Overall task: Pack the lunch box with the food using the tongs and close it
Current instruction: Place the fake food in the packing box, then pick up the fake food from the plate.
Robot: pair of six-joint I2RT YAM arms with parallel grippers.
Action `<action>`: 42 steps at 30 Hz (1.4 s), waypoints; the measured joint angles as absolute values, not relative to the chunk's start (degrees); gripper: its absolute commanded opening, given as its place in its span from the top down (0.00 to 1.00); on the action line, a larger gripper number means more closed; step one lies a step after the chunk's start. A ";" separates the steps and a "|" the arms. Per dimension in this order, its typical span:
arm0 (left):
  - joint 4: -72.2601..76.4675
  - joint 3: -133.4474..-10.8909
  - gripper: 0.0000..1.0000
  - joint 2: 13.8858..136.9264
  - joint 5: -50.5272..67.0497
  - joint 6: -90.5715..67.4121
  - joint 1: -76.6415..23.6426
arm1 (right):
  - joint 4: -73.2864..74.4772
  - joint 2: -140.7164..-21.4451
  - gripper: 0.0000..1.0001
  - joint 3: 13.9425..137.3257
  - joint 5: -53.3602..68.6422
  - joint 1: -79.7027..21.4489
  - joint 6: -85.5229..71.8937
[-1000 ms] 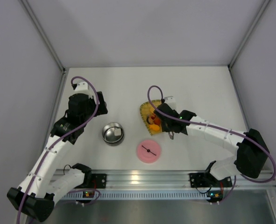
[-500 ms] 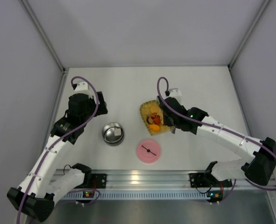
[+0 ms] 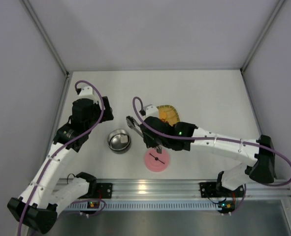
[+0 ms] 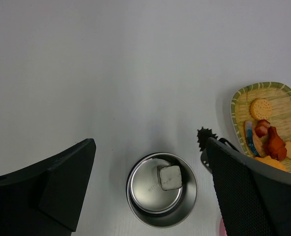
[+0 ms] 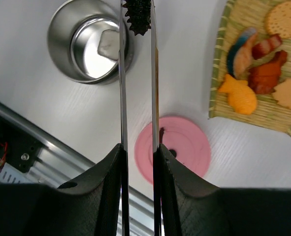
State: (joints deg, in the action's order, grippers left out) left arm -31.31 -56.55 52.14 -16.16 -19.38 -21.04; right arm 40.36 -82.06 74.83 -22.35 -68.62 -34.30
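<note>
At the lunch box point(image 5: 90, 42) rim, tongs point(image 5: 121, 98) clamped in right end effector point(image 5: 138, 158), dark spiky piece point(image 5: 138, 17) between tips (overhead: indistinct)

Tongs point(image 5: 121, 98) pinch spiky dark food point(image 5: 138, 17) nr open steel lunch box point(image 5: 56, 37).

From above, the right arm point(image 3: 214, 142) hides most of the yellow tray point(image 3: 168, 113). In the left wrist view, a finger point(image 4: 253, 196) of the left gripper point(image 4: 150, 142) and the right picture edge cut the tray off, and the pink lid point(image 4: 220, 227) is a bare sliver. The tongs' point(image 5: 121, 88) rear ends stick out past the right gripper's fingers.
</note>
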 measured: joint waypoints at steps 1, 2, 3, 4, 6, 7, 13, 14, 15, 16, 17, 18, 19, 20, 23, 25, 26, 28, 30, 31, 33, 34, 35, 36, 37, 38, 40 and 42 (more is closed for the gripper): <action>-31.31 -56.55 0.01 52.12 -16.16 -19.38 -21.04 | 40.21 -83.31 0.83 75.59 -21.93 -69.54 -34.35; -31.31 -56.55 0.01 52.12 -16.16 -19.38 -21.04 | 39.86 -84.53 0.83 76.23 -21.45 -70.35 -34.39; -31.31 -56.55 0.01 52.12 -16.16 -19.38 -21.04 | 39.55 -85.47 0.83 76.60 -20.93 -70.94 -34.48; -31.31 -56.55 0.01 52.14 -16.16 -19.38 -21.04 | 39.24 -86.48 0.83 76.86 -20.45 -71.57 -34.59; -31.31 -56.55 0.02 52.14 -16.16 -19.38 -21.04 | 38.89 -88.16 0.82 77.34 -19.38 -72.66 -34.74; -31.31 -56.55 0.02 52.14 -16.19 -19.38 -21.04 | 38.70 -88.82 0.82 77.47 -19.14 -73.10 -34.76; -31.31 -56.55 0.02 52.14 -16.16 -19.38 -21.04 | 38.11 -91.05 0.77 78.65 -17.85 -75.24 -34.85; -31.31 -56.55 0.01 52.14 -16.16 -19.38 -21.04 | 38.09 -91.18 0.75 78.89 -17.69 -75.40 -34.98; -31.31 -56.55 0.02 52.14 -16.16 -19.38 -21.04 | 37.76 -91.20 0.70 78.96 -17.61 -75.55 -35.03; -31.31 -56.55 0.01 52.14 -16.16 -19.38 -21.04 | 37.69 -91.24 0.68 79.13 -17.54 -75.66 -35.07; -31.31 -56.55 0.01 52.14 -16.16 -19.38 -21.04 | 37.50 -91.24 0.66 79.24 -17.43 -75.70 -35.14; -31.31 -56.55 0.01 52.14 -16.16 -19.38 -21.04 | 37.34 -91.24 0.62 79.29 -17.41 -75.72 -35.18; -31.31 -56.55 0.01 52.14 -16.16 -19.38 -21.04 | 37.26 -91.24 0.61 79.31 -17.41 -75.75 -35.20; -31.31 -56.55 0.01 52.14 -16.16 -19.38 -21.04 | 37.28 -91.24 0.61 79.31 -17.41 -75.75 -35.20; -31.31 -56.55 0.01 52.14 -16.16 -19.38 -21.04 | 37.26 -91.24 0.58 79.35 -17.41 -75.75 -35.18; -31.33 -56.55 0.02 52.14 -16.16 -19.38 -21.04 | 37.21 -91.26 0.57 79.61 -17.43 -75.75 -35.18; -31.31 -56.55 0.01 52.14 -16.16 -19.38 -21.04 | 37.08 -91.26 0.57 79.66 -17.43 -75.75 -35.20; -31.31 -56.55 0.01 52.14 -16.16 -19.38 -21.04 | 36.93 -91.26 0.57 79.66 -17.43 -75.75 -35.20; -31.31 -56.55 0.02 52.14 -16.16 -19.38 -21.04 | 36.91 -91.26 0.56 79.66 -17.47 -75.75 -35.18; -31.31 -56.55 0.01 52.14 -16.16 -19.38 -21.04 | 36.93 -91.26 0.56 79.66 -17.65 -75.77 -35.18; -31.31 -56.55 0.01 52.14 -16.16 -19.38 -21.04 | 37.10 -91.22 0.55 79.66 -18.57 -75.75 -35.18; -31.33 -56.55 0.01 52.14 -16.16 -19.38 -21.04 | 37.28 -91.11 0.55 79.66 -19.27 -75.75 -35.18; -31.31 -56.55 0.02 52.14 -16.19 -19.38 -21.04 | 37.47 -90.94 0.55 79.66 -19.81 -75.72 -35.18; -31.31 -56.55 0.01 52.14 -16.16 -19.38 -21.04 | 37.71 -90.61 0.55 79.66 -20.32 -75.57 -35.18; -31.31 -56.55 0.01 52.14 -16.16 -19.38 -21.04 | 37.87 -90.02 0.55 79.59 -20.88 -75.37 -35.18; -31.31 -56.55 0.01 52.14 -16.19 -19.38 -21.04 | 38.04 -89.30 0.55 79.50 -21.39 -75.07 -35.18; -31.31 -56.55 0.02 52.14 -16.19 -19.38 -21.04 | 38.19 -86.83 0.55 78.65 -22.24 -73.84 -35.20; -31.31 -56.55 0.02 52.14 -16.19 -19.38 -21.04 | 38.39 -83.31 0.55 76.77 -23.14 -71.88 -35.29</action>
